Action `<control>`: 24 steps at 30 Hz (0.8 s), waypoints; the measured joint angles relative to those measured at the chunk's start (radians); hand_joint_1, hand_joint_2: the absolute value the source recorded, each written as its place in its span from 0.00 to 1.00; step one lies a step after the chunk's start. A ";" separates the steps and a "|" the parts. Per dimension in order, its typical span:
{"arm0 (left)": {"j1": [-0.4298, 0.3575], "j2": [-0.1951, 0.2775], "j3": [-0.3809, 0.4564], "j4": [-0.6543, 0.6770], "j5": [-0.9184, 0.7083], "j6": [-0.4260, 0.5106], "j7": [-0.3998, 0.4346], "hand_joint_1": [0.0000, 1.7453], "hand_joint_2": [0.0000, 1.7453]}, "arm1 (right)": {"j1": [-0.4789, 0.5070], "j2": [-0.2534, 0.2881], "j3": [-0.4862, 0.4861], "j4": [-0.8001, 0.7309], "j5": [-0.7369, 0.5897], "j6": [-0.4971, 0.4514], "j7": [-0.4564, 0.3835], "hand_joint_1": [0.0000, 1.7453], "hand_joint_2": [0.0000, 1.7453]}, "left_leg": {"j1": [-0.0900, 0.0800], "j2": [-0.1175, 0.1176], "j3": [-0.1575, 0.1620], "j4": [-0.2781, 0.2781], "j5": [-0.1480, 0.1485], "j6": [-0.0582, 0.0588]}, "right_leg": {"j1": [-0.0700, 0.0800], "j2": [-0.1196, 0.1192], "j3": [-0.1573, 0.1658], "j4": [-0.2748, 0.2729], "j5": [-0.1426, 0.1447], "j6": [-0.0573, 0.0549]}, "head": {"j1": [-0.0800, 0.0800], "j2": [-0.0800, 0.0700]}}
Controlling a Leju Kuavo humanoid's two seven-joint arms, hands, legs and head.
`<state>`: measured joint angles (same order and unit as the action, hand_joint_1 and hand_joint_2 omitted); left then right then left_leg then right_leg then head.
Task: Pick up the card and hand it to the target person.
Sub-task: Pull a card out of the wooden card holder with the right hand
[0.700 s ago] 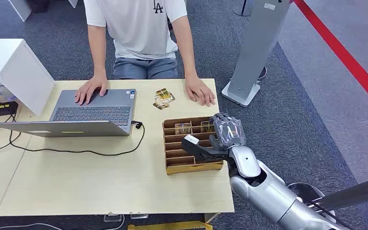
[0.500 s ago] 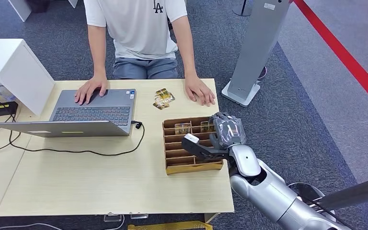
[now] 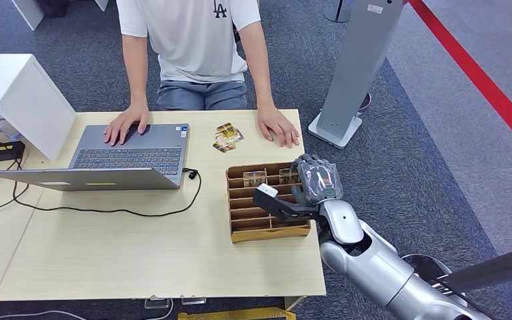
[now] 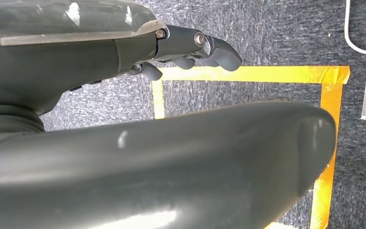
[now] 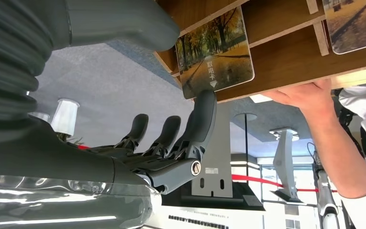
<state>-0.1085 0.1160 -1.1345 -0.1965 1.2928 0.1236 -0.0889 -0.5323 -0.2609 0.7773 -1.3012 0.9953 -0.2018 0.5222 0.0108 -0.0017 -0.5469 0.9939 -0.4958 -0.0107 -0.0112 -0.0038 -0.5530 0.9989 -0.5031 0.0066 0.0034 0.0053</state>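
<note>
Landmark: wooden card rack, slotted, at the desk's right end on the robot's side.

Desk, light wood, carries everything. Person in a white T-shirt sits at the desk's far side from the rack, both palms flat: one hand on the desk just beyond the rack's far right corner, the other hand on the laptop deck. Grey pillar stand on the carpet beyond and right of the rack. White box far left of the rack at the desk's far left corner.

Laptop, open, left of the rack, near but apart. Black cable loops across the desk from the laptop's corner, left of the rack.

Right hand over the rack's right edge, fingers curled down at the far right slot, thumb stretched out over the middle slots. Right wrist view: 1 fingertip sits at the lower edge of the target card, the autumn-trees card in the rack's far right slot; thumb stands away from it, so fingers and thumb are apart with nothing clamped. Actual contact of that fingertip with the card, cannot tell.

Second card in the same far row, left of the target card. Small pile of loose cards on the desk just beyond the rack, between the person's 2 hands.

Left hand hangs over grey carpet and yellow floor tape, fingers loosely bent, holding nothing.
</note>
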 joint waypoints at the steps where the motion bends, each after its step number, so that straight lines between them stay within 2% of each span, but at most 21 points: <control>1: 0.000 0.000 0.000 0.000 0.000 0.000 0.000 0.00 0.00 | -0.001 0.000 0.000 0.002 -0.001 0.000 0.000 0.40 1.00 | 0.000 0.000 0.000 0.000 0.000 0.000 | 0.000 0.000 0.000 0.000 0.000 0.000 | 0.000 0.000; 24: 0.000 0.000 0.000 0.000 0.001 -0.001 0.009 0.00 0.00 | -0.026 0.006 0.022 0.041 -0.029 -0.009 -0.009 0.32 1.00 | 0.000 0.000 0.000 0.000 0.000 0.000 | 0.000 0.000 0.000 0.000 0.000 0.000 | 0.000 0.000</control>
<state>-0.1085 0.1160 -1.1345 -0.1965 1.2935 0.1230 -0.0801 -0.5585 -0.2548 0.7989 -1.2602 0.9668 -0.2106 0.5130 0.0108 -0.0017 -0.5470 0.9939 -0.4958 -0.0107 -0.0112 -0.0038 -0.5530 0.9989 -0.5031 0.0066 0.0038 0.0053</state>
